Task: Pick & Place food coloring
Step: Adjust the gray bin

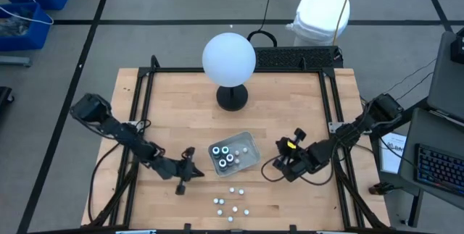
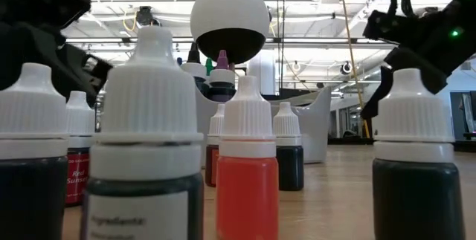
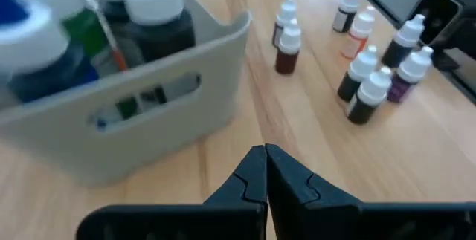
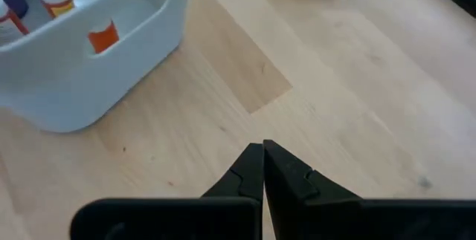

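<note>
Several small food coloring bottles point(image 1: 232, 202) with white caps stand loose on the wood near the table's near edge; they fill the foreground of the low view point(image 2: 248, 173). More bottles point(image 1: 226, 155), dark ones with ringed tops, stand inside a grey tray point(image 1: 249, 144). My left gripper point(image 1: 194, 167) hovers just left of the tray, shut and empty point(image 3: 265, 158). My right gripper point(image 1: 281, 154) is to the right of the tray, also shut and empty point(image 4: 262, 157). The left wrist view shows the tray wall point(image 3: 141, 114) and the loose bottles point(image 3: 372, 76).
A big white globe on a black base point(image 1: 229, 64) stands behind the tray, toward the far edge. A black frame point(image 1: 330, 96) borders the table's sides. Bare wood point(image 4: 335, 84) lies between the right gripper and the tray point(image 4: 89, 62).
</note>
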Controlling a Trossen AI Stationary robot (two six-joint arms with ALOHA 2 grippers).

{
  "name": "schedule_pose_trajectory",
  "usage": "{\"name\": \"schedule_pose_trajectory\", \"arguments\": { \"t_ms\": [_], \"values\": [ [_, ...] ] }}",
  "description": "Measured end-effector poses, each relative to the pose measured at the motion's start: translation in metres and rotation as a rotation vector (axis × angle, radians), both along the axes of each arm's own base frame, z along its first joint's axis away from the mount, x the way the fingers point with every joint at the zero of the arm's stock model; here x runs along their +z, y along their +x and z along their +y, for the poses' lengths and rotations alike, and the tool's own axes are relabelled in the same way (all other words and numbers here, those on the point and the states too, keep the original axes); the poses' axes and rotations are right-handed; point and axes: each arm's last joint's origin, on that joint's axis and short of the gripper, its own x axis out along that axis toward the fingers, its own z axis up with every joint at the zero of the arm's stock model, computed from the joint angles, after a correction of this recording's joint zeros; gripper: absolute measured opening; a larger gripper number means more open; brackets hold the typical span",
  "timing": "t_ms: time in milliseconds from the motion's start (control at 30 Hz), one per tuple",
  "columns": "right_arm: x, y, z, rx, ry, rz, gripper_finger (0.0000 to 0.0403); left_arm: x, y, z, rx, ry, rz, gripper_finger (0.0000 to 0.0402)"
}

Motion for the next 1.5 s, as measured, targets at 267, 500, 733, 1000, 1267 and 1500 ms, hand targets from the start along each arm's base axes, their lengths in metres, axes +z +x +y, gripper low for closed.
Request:
{"name": "schedule_pose_trajectory", "arguments": {
  "t_ms": [267,500,733,1000,1267,1500],
  "values": [
    [-0.004,0.011,-0.002,0.06,0.034,-0.09,0.0001,0.006,0.025,0.005,0.188,0.059,0.006,0.0005],
    [-0.016,0.009,-0.015,0.037,0.051,-0.117,0.0001,-0.001,0.029,0.023,0.295,0.034,0.089,0.0008],
    [-0.027,0.018,-0.022,0.131,0.15,-0.164,0.0,-0.004,0.034,0.04,0.365,0.044,0.12,0.0008],
    [-0.037,0.03,-0.023,0.204,0.193,-0.164,0.0,-0.004,0.04,0.057,0.423,0.062,0.126,0.0009],
    [-0.038,0.032,-0.021,0.229,0.245,-0.174,0.0,-0.004,0.045,0.073,0.427,0.084,0.133,0.0009],
    [-0.036,0.033,-0.02,0.237,0.244,-0.189,0.0,-0.004,0.047,0.08,0.436,0.093,0.134,0.0007]
  ]
}}
